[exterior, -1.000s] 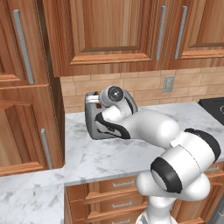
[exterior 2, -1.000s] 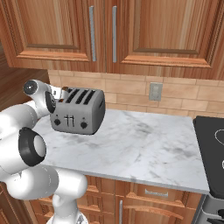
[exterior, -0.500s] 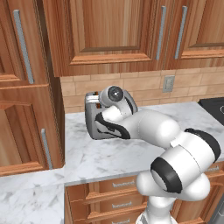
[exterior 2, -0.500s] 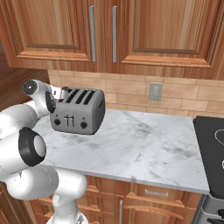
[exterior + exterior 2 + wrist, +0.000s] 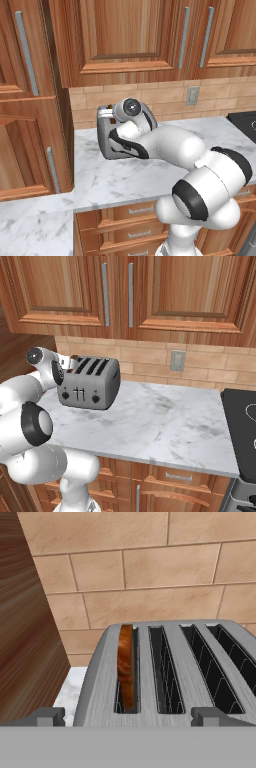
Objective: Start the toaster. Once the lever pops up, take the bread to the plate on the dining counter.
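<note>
Left base view: toaster [image 5: 111, 134] on marble worktop [image 5: 150, 175], largely hidden behind arm.

Right base view: levers face forward, hand at toaster's left end.

Hand view: bread [image 5: 126, 664] upright in leftmost slot, edge-on, running away from camera; gripper [image 5: 127, 716] spread fully wide, empty, straddling that end.

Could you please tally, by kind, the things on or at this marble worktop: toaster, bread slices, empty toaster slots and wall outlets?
Toaster: 1
Bread slices, in the leftmost slot as the hand view shows it: 1
Empty slots: 3
Wall outlets: 1
Total: 6
</note>
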### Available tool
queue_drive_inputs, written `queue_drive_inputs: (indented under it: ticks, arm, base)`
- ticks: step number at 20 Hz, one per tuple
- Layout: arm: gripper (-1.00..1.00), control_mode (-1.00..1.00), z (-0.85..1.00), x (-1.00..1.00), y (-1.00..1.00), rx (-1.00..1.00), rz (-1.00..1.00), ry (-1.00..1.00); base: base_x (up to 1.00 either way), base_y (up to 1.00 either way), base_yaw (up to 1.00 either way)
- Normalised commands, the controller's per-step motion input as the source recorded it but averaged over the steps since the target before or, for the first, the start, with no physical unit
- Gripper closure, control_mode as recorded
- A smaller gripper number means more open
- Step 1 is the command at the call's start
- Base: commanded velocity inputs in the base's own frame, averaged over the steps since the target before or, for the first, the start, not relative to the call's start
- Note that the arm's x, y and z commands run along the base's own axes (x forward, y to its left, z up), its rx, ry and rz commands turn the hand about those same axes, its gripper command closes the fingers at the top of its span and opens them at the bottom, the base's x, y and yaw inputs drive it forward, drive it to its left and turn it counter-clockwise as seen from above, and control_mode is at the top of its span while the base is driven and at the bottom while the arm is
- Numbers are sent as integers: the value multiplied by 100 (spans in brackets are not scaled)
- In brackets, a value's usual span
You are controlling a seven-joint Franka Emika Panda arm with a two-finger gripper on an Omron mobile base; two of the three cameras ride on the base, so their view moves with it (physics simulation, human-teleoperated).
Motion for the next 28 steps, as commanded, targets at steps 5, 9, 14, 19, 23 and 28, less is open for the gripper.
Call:
queue_drive_inputs:
  ticks: [5, 9, 14, 19, 23, 28]
  arm:
    - [-100, -100, 0, 0, 0, 0, 0, 0]
    - [-100, -100, 0, 0, 0, 0, 0, 0]
    - [-100, -100, 0, 0, 0, 0, 0, 0]
    - [-100, -100, 0, 1, 0, 0, 0, 0]
    - [-100, -100, 0, 25, 0, 0, 0, 0]
    - [-100, -100, 0, 33, 1, 0, 0, 0]
  base:
    - [0, 0, 0]
    - [0, 0, 0]
    - [0, 0, 0]
    - [0, 0, 0]
    - [0, 0, 0]
    - [0, 0, 0]
